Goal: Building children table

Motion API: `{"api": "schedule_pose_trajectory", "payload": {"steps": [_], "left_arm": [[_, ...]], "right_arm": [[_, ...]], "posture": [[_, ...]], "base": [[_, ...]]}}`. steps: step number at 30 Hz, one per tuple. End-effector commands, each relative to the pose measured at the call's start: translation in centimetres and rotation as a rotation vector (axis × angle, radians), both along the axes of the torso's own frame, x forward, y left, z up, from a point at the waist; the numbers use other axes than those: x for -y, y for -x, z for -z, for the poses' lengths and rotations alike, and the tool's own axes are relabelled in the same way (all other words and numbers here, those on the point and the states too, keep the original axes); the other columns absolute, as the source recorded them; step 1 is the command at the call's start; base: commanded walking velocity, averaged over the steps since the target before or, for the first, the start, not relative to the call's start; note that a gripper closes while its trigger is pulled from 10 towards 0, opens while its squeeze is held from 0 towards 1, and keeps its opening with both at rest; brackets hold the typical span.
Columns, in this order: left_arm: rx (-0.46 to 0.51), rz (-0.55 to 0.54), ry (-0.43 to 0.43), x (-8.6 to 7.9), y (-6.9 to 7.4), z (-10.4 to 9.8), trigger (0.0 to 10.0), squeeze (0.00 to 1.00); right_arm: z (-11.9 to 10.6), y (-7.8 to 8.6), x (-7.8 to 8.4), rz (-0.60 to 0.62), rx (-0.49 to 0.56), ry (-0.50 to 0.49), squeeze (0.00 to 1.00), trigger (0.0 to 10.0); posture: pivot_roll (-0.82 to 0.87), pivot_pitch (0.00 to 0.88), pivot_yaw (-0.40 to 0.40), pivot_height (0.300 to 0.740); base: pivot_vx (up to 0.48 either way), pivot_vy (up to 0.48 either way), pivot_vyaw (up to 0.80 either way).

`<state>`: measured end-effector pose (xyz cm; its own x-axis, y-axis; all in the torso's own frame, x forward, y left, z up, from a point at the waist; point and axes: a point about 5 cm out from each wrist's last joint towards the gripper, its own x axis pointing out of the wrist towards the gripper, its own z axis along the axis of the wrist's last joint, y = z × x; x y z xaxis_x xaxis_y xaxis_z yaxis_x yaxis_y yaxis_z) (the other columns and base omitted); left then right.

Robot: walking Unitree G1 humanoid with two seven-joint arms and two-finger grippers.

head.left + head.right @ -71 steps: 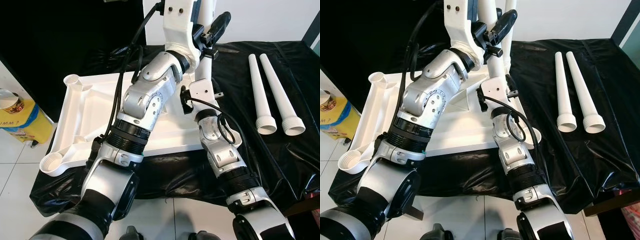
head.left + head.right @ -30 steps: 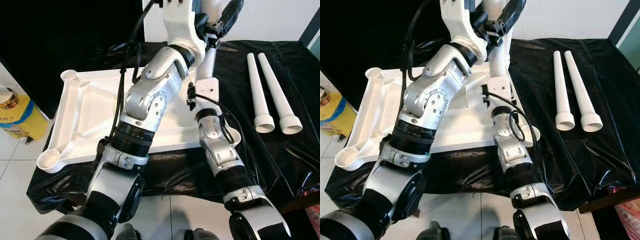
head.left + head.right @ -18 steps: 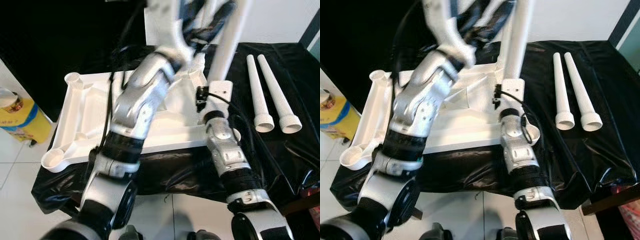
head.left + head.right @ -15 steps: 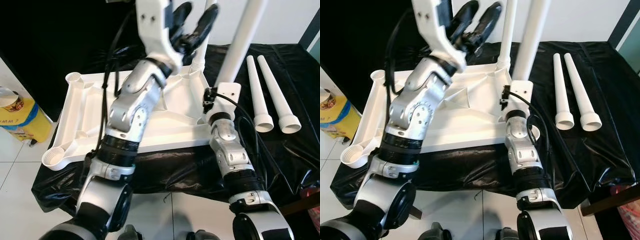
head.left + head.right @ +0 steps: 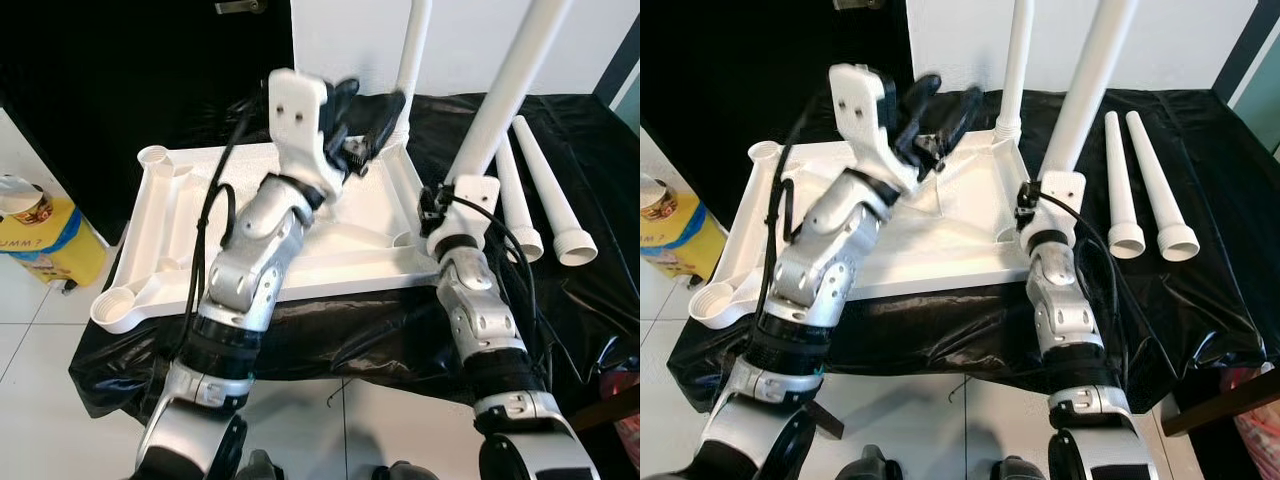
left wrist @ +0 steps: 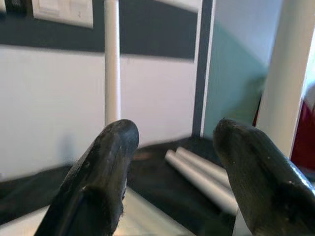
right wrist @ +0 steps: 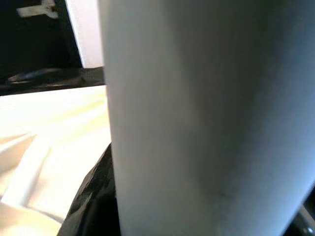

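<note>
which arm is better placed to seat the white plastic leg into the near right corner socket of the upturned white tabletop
Right. The right gripper already holds the tilted white plastic leg just above that corner of the upturned white tabletop. The left gripper hovers open and empty over the tabletop's middle, beside the already standing far leg.

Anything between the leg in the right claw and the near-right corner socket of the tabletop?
Nothing visible. Right claw holds the leg tilted above that socket; left claw is open over the tabletop middle, aside. Leg's lower end is hidden behind the wrist.
</note>
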<state>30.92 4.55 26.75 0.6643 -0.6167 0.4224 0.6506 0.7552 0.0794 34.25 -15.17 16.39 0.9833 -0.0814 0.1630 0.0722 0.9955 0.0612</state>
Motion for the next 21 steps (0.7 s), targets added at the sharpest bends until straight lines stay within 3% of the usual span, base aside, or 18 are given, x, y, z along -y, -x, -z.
{"api": "schedule_pose_trajectory", "payload": {"steps": [1,11,13,21], "left_arm": [[0.004,0.035,-0.062,0.3,0.5,1.0,10.0,0.00],[-0.076,0.010,-0.091,0.2,0.5,3.3,10.0,0.00],[-0.125,-0.010,-0.110,0.2,0.3,4.6,10.0,0.00],[-0.139,-0.025,-0.151,0.3,0.2,5.6,10.0,0.00]], "right_arm": [[-0.2,0.3,0.6,0.002,0.026,-0.006,0.00,10.0],[1.0,1.1,1.5,0.020,-0.005,0.001,0.00,10.0],[1.1,1.2,1.7,0.013,0.006,-0.010,0.00,10.0],[1.0,1.2,2.1,0.020,0.021,-0.021,0.00,10.0]], "posture": [[0.00,0.006,-0.016,0.740],[-0.03,0.015,-0.005,0.740],[-0.03,0.010,0.004,0.740],[-0.02,0.012,0.005,0.740]], "base": [[0.000,0.000,0.00],[0.000,0.000,0.00],[0.000,0.000,0.00],[0.000,0.000,0.00]]}}
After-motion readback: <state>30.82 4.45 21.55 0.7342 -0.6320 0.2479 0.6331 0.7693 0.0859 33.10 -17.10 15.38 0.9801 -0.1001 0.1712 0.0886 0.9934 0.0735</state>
